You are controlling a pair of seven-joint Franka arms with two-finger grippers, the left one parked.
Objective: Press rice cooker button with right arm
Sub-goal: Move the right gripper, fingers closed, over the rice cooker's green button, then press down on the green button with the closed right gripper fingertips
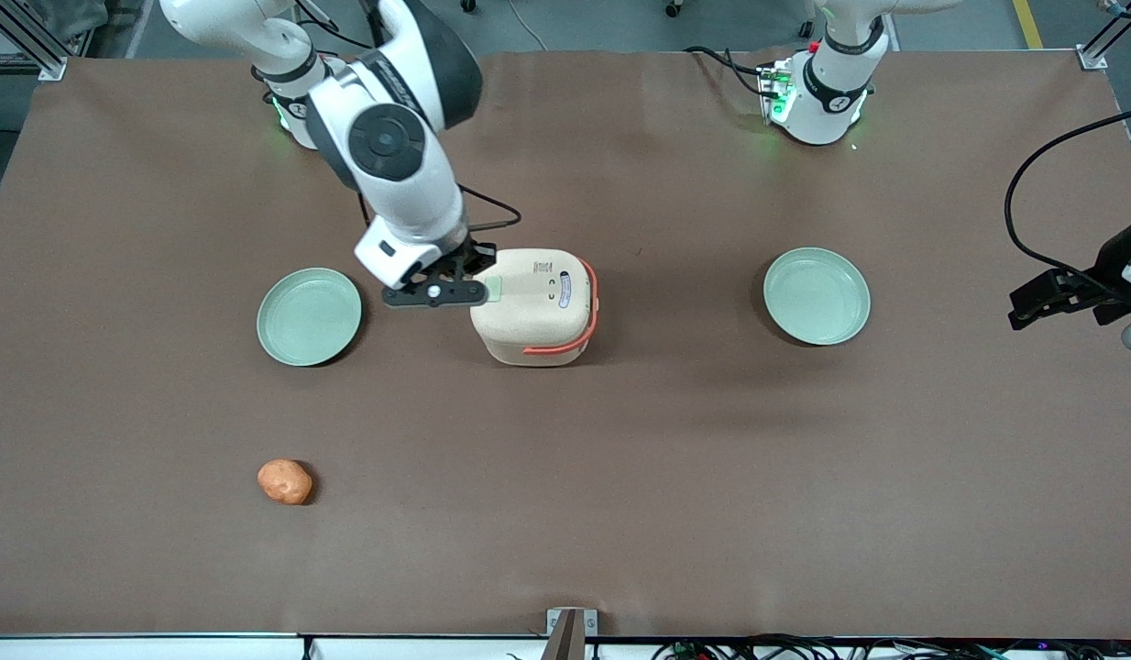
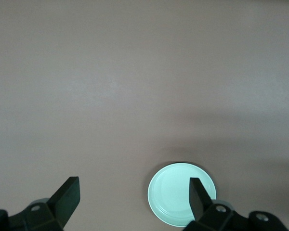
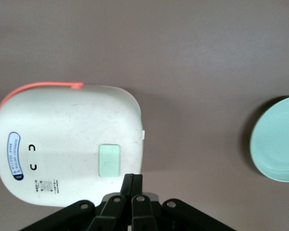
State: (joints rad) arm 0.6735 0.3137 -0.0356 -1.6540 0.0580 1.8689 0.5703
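Seen from the front: rice cooker [image 1: 534, 307] standing upright on the brown counter [image 1: 620, 477], a little above the middle of the frame, lid shut, salmon handle [image 1: 579, 323] folded down along its side. On the lid, a pale green button [image 1: 492, 289] near the edge toward the working arm.

Right arm [image 1: 391, 137] coming down from the upper left of the frame, gripper [image 1: 474, 280] hanging just over that lid edge, close to the button. In the wrist view, the two fingers [image 3: 132, 185] pressed flat together, nothing between them, their joined tip just short of the button [image 3: 109, 160] and slightly off its centre line. Contact with the lid not confirmed; probably a small gap there.

Judged stage: still moving toward the button, press itself not yet done.

Possible trouble from here:
- Missing the button, landing on the bare lid or its rim, because of the tip sitting toward the lid edge and not above the green patch.
- Sliding off the rounded lid corner when pushing down so near the edge.
- Shifting or tipping the light cooker, if the push comes at an angle and not straight down.

Also on the counter: one green plate [image 1: 309, 315] beside the cooker toward the working arm's end, another plate [image 1: 817, 295] toward the parked arm's end, and an orange lumpy object [image 1: 284, 481] in the lower left of the front frame, well apart from the cooker.
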